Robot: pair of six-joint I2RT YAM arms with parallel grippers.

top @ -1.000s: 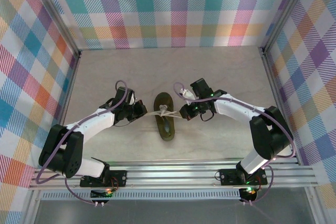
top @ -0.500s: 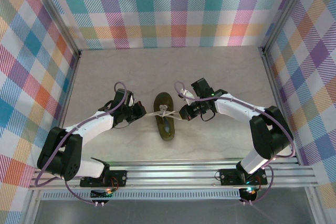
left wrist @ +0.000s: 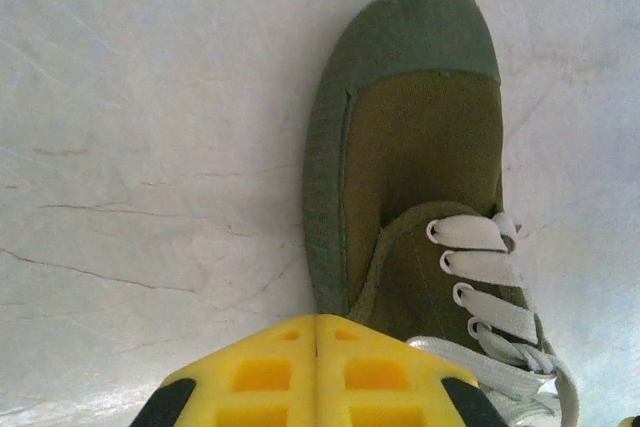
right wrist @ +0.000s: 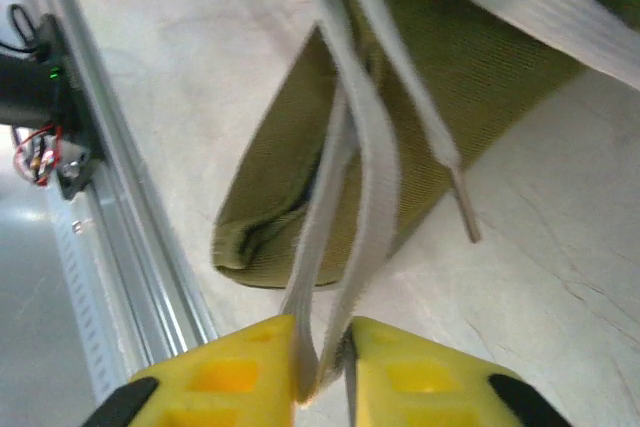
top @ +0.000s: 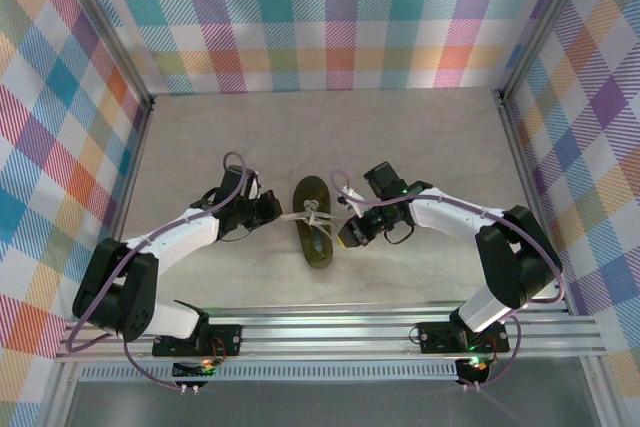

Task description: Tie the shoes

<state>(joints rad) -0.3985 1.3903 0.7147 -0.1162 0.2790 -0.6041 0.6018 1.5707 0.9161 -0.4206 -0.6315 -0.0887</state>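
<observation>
The shoe (top: 316, 247) lies mid-table between the arms, heel near and toe far. Its laces (top: 313, 212) are threaded and crossed in a small knot on the upper, but no finished bow shows. I judge the tie roughly half done, with loops left to form and tighten. The right gripper (right wrist: 322, 375), just right of the heel, has a lace loop between barely parted jaws; pinched or let go, I cannot tell. The left gripper (left wrist: 317, 367), slightly farther and to the left, is clenched. The pale table (top: 420, 147) is fenced by plaid walls (top: 330, 7).
</observation>
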